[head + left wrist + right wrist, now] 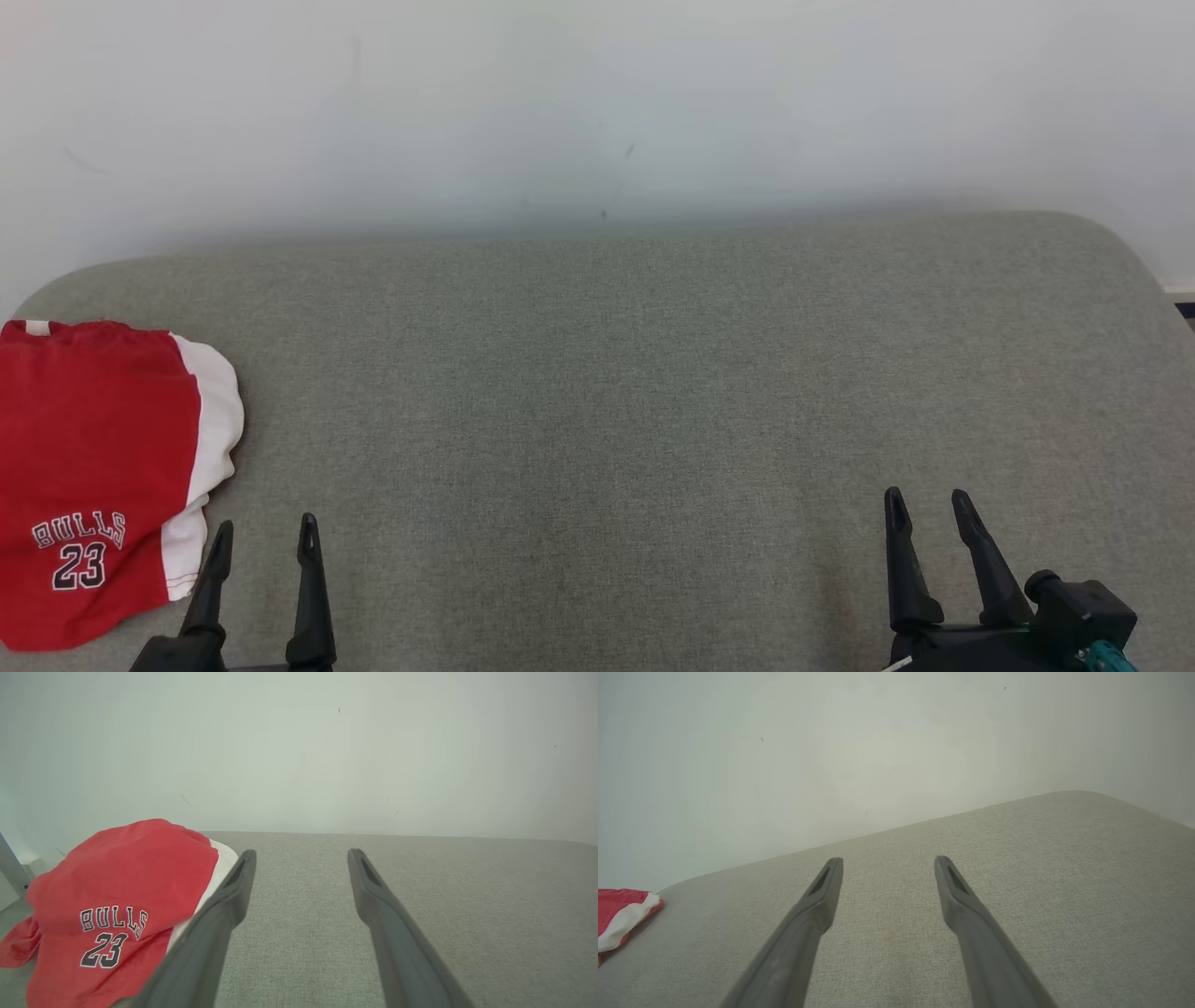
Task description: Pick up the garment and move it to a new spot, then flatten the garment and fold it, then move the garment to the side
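The garment (93, 467) is a red piece with white side panels and "BULLS 23" printed on it. It lies folded at the far left of the grey fabric surface (635, 392). My left gripper (265, 537) stands open just to its right, well above the surface, nothing between its fingers. In the left wrist view the garment (117, 896) bulges up left of the open left gripper (301, 856). My right gripper (927, 504) is open at the lower right, far from the garment. The right wrist view shows that open right gripper (888, 863) and a corner of the garment (621, 910) at the left edge.
A pale wall (597, 112) rises directly behind the grey surface. The surface has rounded back corners, and its right edge (1158, 299) drops off near a dark strip of floor.
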